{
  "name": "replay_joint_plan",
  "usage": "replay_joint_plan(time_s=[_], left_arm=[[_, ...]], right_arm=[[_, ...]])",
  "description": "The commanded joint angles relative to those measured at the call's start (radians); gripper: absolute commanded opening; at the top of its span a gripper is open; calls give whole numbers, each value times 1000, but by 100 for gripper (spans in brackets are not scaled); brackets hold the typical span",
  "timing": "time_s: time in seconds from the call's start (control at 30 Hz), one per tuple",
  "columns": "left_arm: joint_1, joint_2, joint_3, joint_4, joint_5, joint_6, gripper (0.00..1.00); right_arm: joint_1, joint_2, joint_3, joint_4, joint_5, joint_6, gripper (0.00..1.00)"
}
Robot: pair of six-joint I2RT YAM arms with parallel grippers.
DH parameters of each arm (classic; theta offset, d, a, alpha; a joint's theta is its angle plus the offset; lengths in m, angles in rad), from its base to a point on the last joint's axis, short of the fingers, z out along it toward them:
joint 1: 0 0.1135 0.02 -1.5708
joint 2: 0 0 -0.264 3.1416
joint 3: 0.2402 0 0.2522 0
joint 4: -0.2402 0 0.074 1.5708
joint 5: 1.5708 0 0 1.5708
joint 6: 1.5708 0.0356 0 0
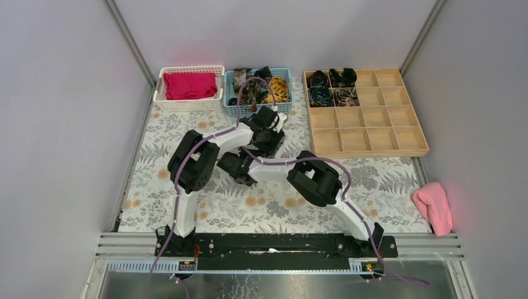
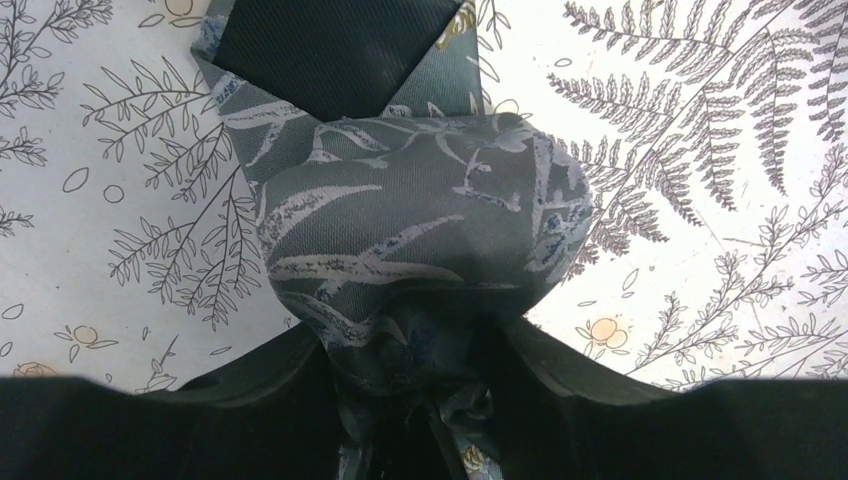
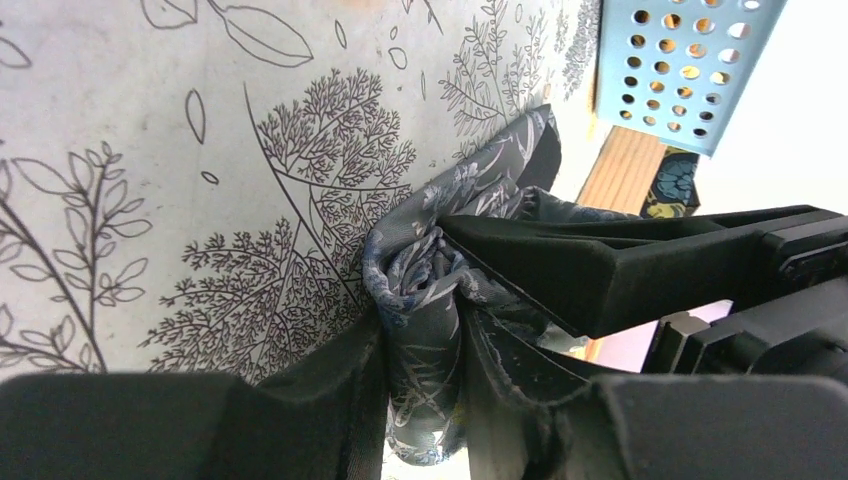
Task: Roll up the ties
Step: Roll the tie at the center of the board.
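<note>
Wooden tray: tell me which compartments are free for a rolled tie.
Free: the wooden tray has its two right columns and both near rows bare. Crowded: its far-left four compartments hold rolled ties; the blue basket is heaped.

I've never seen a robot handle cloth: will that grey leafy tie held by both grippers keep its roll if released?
Probably not: the grey tie bulges and creases in the left gripper, so it looks floppy. Its smooth weave may slip, and folds bunched in the right gripper seem loose.
</note>
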Motion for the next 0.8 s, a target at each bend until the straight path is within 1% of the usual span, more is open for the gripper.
replay_joint_plan(time_s=[0.0,0.03,0.1,0.2,0.33,0.47,0.57,0.63,0.7,0.77], left_arm=[[24,12,-39,-170,5,3,59],[26,3,-26,-170,0,-3,62],[35,-15,7,-170,-10,-22,71],[55,-29,72,-168,-8,-54,74],[79,-39,207,-175,-5,-82,79],[88,-54,313,-197,-56,-91,82],[99,-88,361,-195,-82,-108,83],[106,-114,389,-199,-167,-134,83],[108,-153,408,-229,-324,-187,83],[109,-218,379,-248,-473,-240,84]], right_arm=[[-63,32,-15,-94,-325,105,21],[-64,23,-21,-91,-341,108,20],[-63,9,-23,-101,-378,116,20],[-64,-9,-31,-108,-421,125,19],[-64,-20,-37,-116,-471,139,17],[-64,-30,-36,-136,-522,155,16],[-63,-49,-47,-143,-582,168,15],[-63,-66,-57,-143,-628,180,15],[-64,-93,-65,-151,-689,194,15],[-65,-120,-75,-152,-765,205,15]])
